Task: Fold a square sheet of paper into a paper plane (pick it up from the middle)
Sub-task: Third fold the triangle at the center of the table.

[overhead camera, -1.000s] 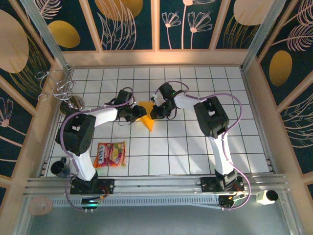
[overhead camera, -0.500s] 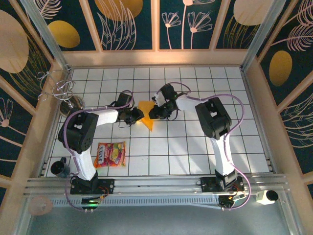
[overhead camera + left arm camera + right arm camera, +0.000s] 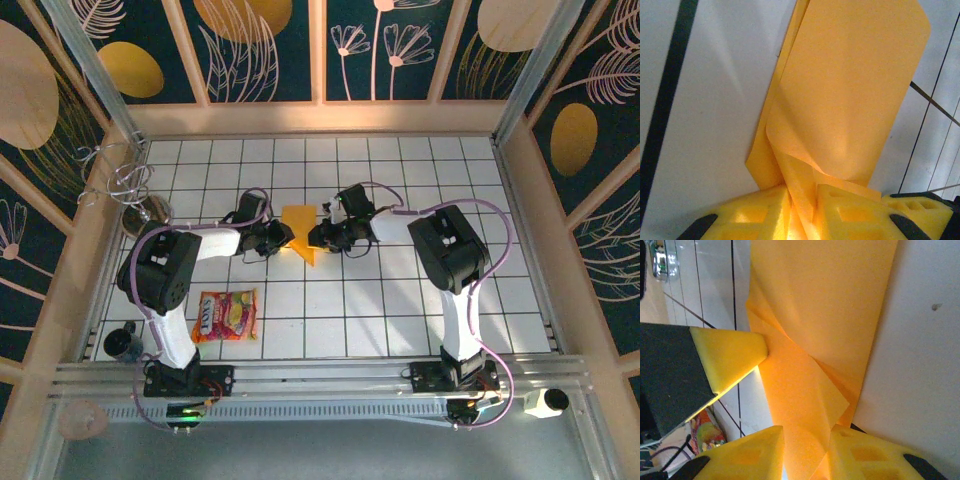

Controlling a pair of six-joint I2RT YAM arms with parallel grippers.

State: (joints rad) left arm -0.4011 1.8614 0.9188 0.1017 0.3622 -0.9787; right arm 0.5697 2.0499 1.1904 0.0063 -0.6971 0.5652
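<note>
**Top view:** The sheet of paper [image 3: 298, 222], partly folded to a point, lies mid-surface [image 3: 400, 300]. The left claw [image 3: 277, 238] and right claw [image 3: 322, 237] flank it, probably to steady a fold. Their jaw state is unreadable here.

**Left wrist view:** The left claw [image 3: 802, 212] is clamped on a raised flap of the sheet of paper [image 3: 850, 90]. The frame edge cuts off the pinch point.

**Right wrist view:** The right claw [image 3: 807, 455] is closing on the opposite edge of the sheet of paper [image 3: 815, 300]. Overlapping layers hide the crease count.
</note>
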